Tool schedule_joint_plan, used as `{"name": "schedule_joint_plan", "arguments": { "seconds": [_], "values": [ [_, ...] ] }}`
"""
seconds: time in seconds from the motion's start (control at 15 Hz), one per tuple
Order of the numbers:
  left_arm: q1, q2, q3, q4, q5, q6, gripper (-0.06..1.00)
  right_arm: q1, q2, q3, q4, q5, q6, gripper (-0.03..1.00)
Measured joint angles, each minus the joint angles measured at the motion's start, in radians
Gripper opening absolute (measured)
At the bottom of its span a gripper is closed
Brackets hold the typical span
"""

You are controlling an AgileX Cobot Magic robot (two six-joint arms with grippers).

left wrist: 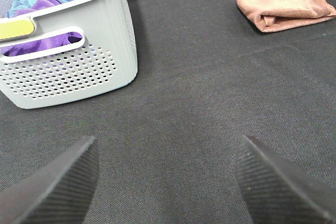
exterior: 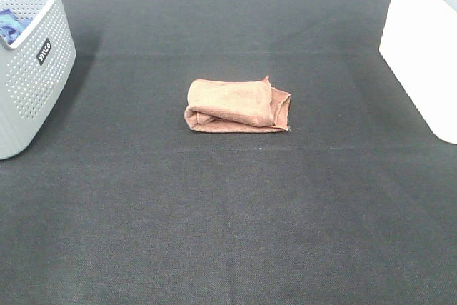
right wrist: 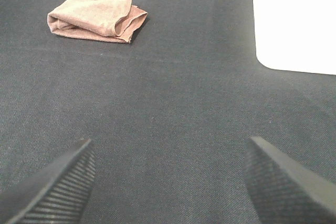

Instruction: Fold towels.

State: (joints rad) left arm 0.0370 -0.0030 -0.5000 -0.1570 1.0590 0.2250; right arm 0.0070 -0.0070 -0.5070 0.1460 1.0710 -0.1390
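The reddish-brown towel (exterior: pixel 237 106) lies folded mid-worktop, seemingly done; the left gripper (left wrist: pixel 165 182) and right gripper (right wrist: pixel 168 184) hover clear, jaws apart.

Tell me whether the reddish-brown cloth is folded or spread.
Folded: the reddish-brown microfibre cloth lies as a compact layered bundle, with uneven edges sticking out on one side.

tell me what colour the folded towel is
Reddish-brown towel, clearest in the right wrist view.
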Motion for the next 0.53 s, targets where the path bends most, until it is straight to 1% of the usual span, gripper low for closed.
{"name": "schedule_joint_plan", "arguments": {
  "seconds": [0.53],
  "values": [
    [0.0,0.0,0.0,0.0,0.0,0.0,0.7,0.0,0.0,0.0,0.001,0.0,0.0,0.74]
  ]
}}
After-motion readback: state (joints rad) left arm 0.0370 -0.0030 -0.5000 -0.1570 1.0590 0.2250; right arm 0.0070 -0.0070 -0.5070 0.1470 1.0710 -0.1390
